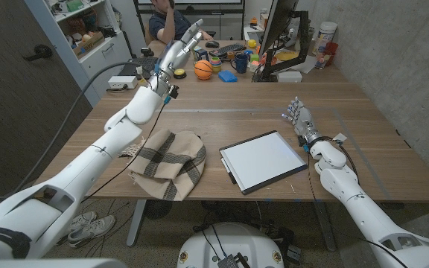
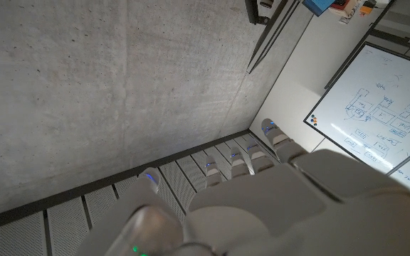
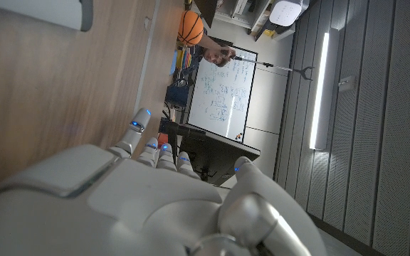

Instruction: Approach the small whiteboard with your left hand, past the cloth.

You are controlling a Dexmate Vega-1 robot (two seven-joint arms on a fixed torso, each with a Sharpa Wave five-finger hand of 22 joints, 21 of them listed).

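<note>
The small whiteboard [image 1: 264,161], white with a dark frame, lies on the wooden table [image 1: 363,126] near its front edge, right of centre. A checked beige and brown cloth [image 1: 169,162] is bunched up just left of it. My left hand [image 1: 182,46] is raised high above the table's far left part, fingers spread and holding nothing, well behind the cloth. The left wrist view has the back of that left hand [image 2: 262,206] against a concrete wall and a slatted ceiling. My right hand [image 1: 297,116] stands open above the table, right of the whiteboard's far corner, and its back [image 3: 148,206] fills the right wrist view's lower part.
At the table's far end are a basketball [image 1: 203,69], a blue mug [image 1: 242,62], a keyboard, a monitor on a stand [image 1: 280,33] and small items. A person [image 1: 166,21] sits behind the table. A shelf unit [image 1: 88,33] stands at the back left.
</note>
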